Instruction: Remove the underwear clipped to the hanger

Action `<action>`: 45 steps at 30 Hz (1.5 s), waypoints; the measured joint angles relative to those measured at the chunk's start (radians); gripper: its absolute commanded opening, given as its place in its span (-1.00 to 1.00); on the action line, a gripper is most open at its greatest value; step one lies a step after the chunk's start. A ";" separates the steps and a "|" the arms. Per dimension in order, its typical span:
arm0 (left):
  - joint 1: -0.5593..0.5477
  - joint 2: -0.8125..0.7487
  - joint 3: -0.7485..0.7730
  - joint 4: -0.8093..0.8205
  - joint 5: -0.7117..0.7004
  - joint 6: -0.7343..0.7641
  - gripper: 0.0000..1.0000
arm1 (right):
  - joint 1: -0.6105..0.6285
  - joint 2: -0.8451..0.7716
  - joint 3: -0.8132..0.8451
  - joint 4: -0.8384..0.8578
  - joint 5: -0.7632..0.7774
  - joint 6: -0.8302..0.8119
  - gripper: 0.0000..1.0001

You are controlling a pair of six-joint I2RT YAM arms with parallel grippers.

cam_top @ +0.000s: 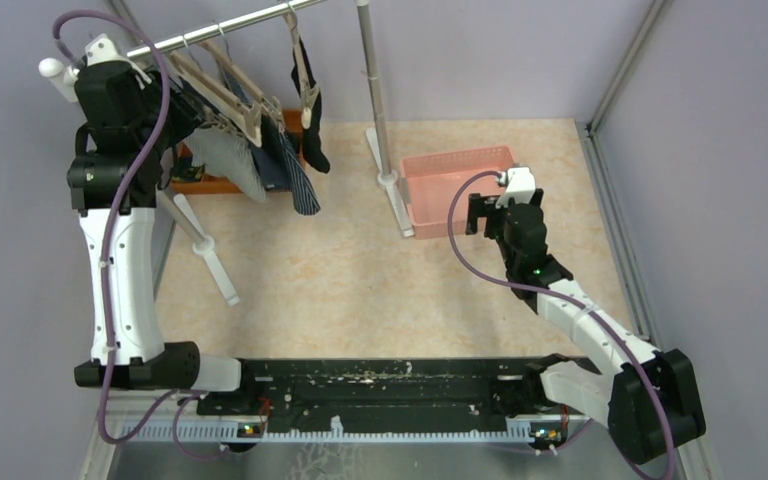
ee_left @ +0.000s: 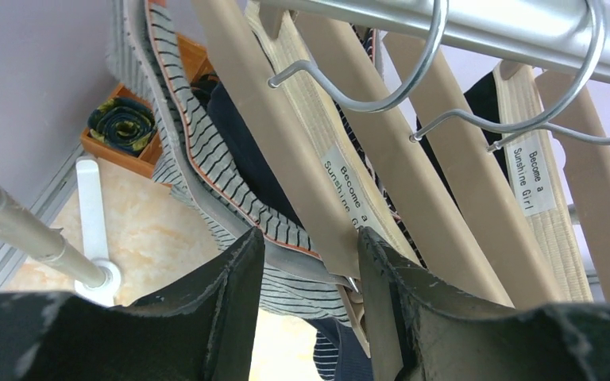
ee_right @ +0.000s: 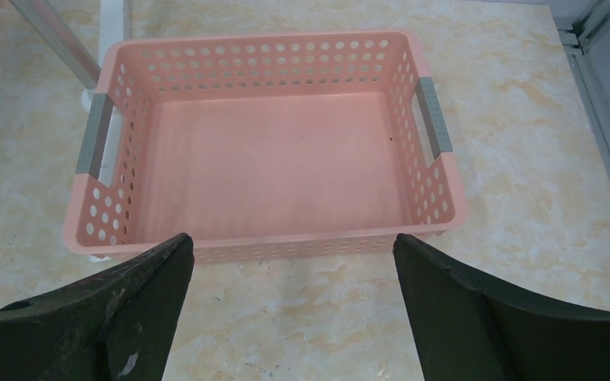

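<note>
Lilac walls and a marbled table [cam_top: 360, 280]: the unclipping step is in hand at the far-left rail [ee_left: 484, 24].
Striped and dark, the underwear [ee_left: 206, 159] hangs clipped to beige hangers [ee_left: 282, 143] on that rail. Around one hanger's clip end and the striped cloth the left gripper [ee_left: 310, 246] stands half apart; whether it pinches cannot be told. Over the pink basket [ee_right: 270, 59] at right, the right gripper [ee_right: 294, 246] is spread wide and empty. Next, probably: squeeze the clip and draw the cloth down free.

This is looking like a robotics lab cell: plain lilac panels [cam_top: 460, 60] in aluminium framing [cam_top: 620, 62] are enclosing a marble-patterned worktop [cam_top: 360, 280]. A left arm [cam_top: 120, 270] and a right arm [cam_top: 580, 315] are sitting bolted at its edge, and underwear [cam_top: 235, 160] is hanging from a metal rail [cam_top: 250, 20].
</note>
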 measured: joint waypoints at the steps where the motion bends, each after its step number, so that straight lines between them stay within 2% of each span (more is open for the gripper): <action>1: 0.000 0.000 -0.007 0.012 0.002 -0.004 0.06 | 0.000 0.000 0.000 0.000 0.000 0.000 0.93; 6: 0.000 -0.011 -0.064 0.091 0.023 -0.026 0.05 | 0.000 0.000 0.000 0.001 -0.005 0.000 0.93; 14: 0.000 -0.045 -0.152 0.204 0.079 -0.073 0.33 | 0.000 0.001 0.000 0.005 -0.016 0.000 0.94; 31: 0.000 -0.120 -0.230 0.278 0.047 -0.126 0.26 | 0.000 0.019 0.000 0.024 -0.027 0.001 0.94; 42: 0.000 -0.099 -0.245 0.289 0.071 -0.202 0.35 | 0.000 0.018 0.000 0.026 -0.035 0.007 0.94; 45: 0.000 -0.097 -0.245 0.297 0.085 -0.233 0.44 | 0.000 0.018 0.000 0.031 -0.050 0.012 0.94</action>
